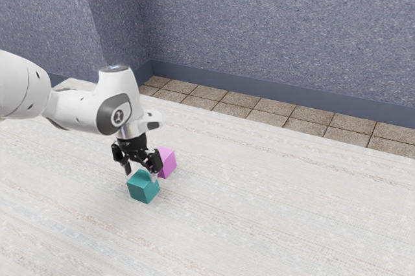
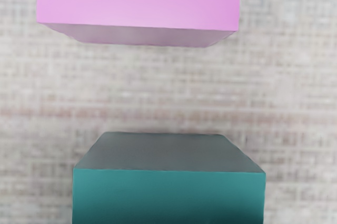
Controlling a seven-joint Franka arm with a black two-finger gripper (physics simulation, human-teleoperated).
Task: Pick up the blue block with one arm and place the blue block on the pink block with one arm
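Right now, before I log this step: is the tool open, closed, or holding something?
Tool: open, fingers spread just above the blue block, holding nothing.

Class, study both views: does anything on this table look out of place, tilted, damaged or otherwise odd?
Nothing is tipped or damaged: the teal-green cube and the pink cube sit flat on the pale textured tabletop, apart. One oddity: the block called blue looks teal-green.
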